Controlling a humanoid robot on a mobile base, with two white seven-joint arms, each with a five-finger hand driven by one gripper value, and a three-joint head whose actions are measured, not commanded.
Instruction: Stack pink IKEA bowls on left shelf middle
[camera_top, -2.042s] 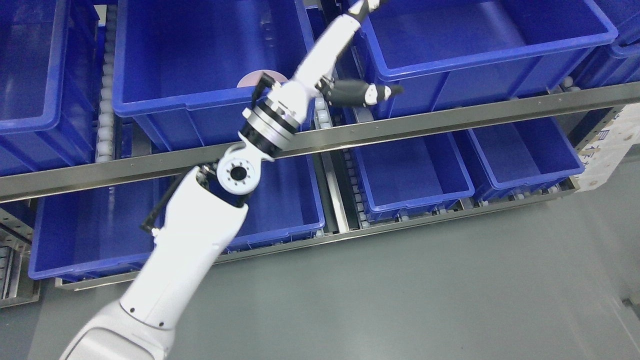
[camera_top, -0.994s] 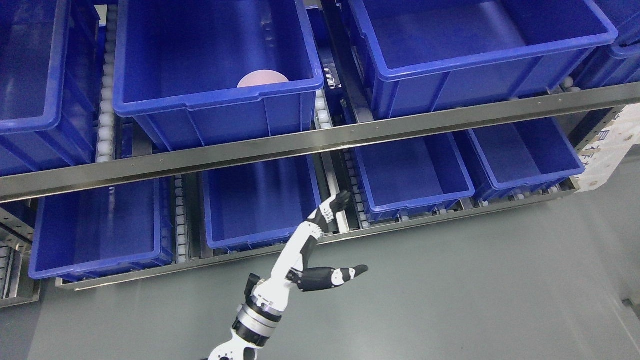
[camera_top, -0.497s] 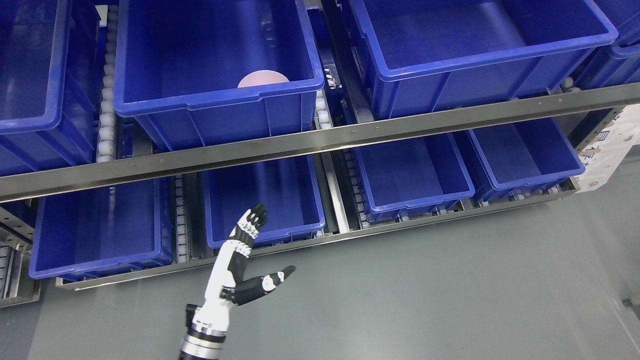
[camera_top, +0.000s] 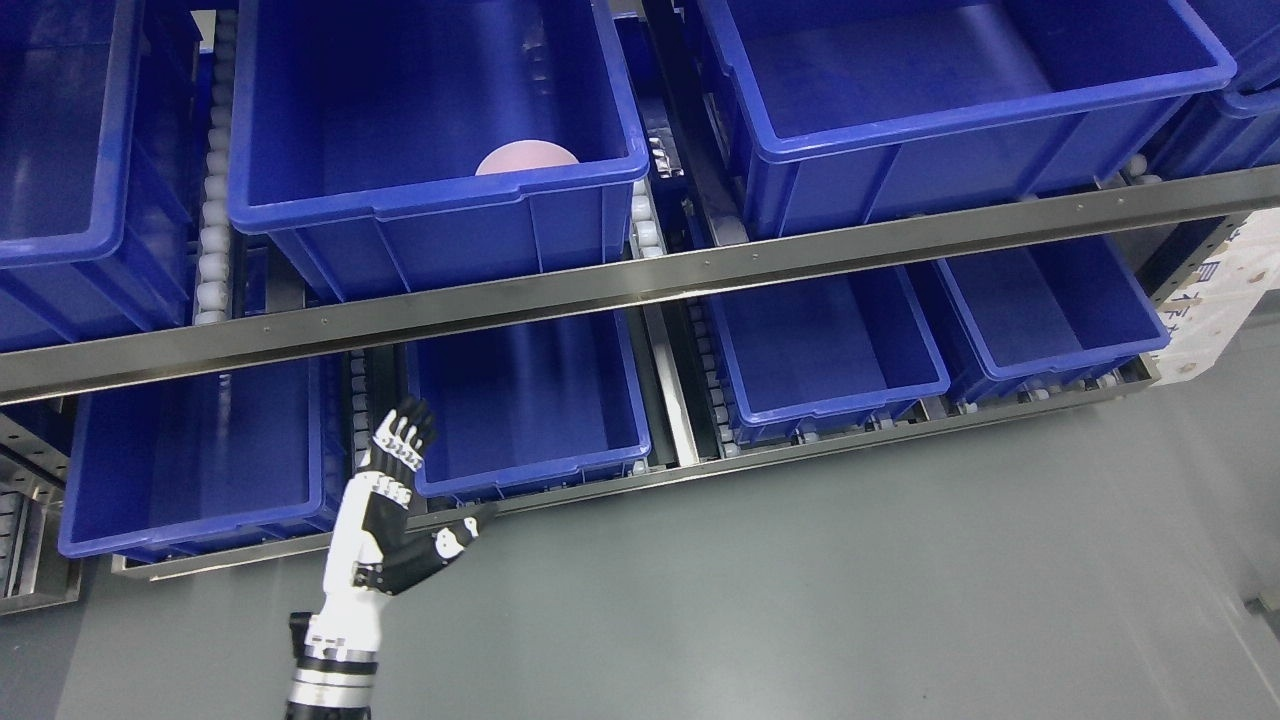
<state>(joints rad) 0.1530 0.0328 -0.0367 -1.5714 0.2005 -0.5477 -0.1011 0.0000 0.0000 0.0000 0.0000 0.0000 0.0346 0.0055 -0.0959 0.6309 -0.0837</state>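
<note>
At the left edge of the rack, a blue bin (camera_top: 70, 180) on the upper level is cut off by the picture's side, and below it a lower blue bin (camera_top: 190, 470) sits behind the steel rail (camera_top: 640, 285) that runs across the rack's front.

The left hand (camera_top: 395, 505) rises from the bottom edge left of the middle, over the grey floor (camera_top: 850, 600). Its fingers (camera_top: 405, 430) are straight and spread upward, with the thumb (camera_top: 450, 540) pointing out to the right, well apart from them. The hand holds nothing. The fingertips overlap the gap between the lower-left bin and the lower middle bin (camera_top: 525, 400) in the picture; whether they touch the rack's front edge cannot be told. The thumb tip lies over the lower shelf's front lip (camera_top: 600, 485). The right hand does not show.

Above and right of the hand, on the upper level, stands a large blue bin (camera_top: 430, 140). Inside it, close against its front wall and right of that wall's middle, lies the pink bowl (camera_top: 527, 158); only a rounded top part shows over the rim, so whether it is one bowl or several nested cannot be told. It is well apart from the hand.

Further right, past a roller track (camera_top: 645, 215), a second large bin (camera_top: 950, 90) fills the upper level's right part. Below it two smaller bins (camera_top: 820, 340) (camera_top: 1050, 310) sit side by side on the lower level. At the right edge a pale printed carton (camera_top: 1225, 300) stands beside the rack's corner.
</note>
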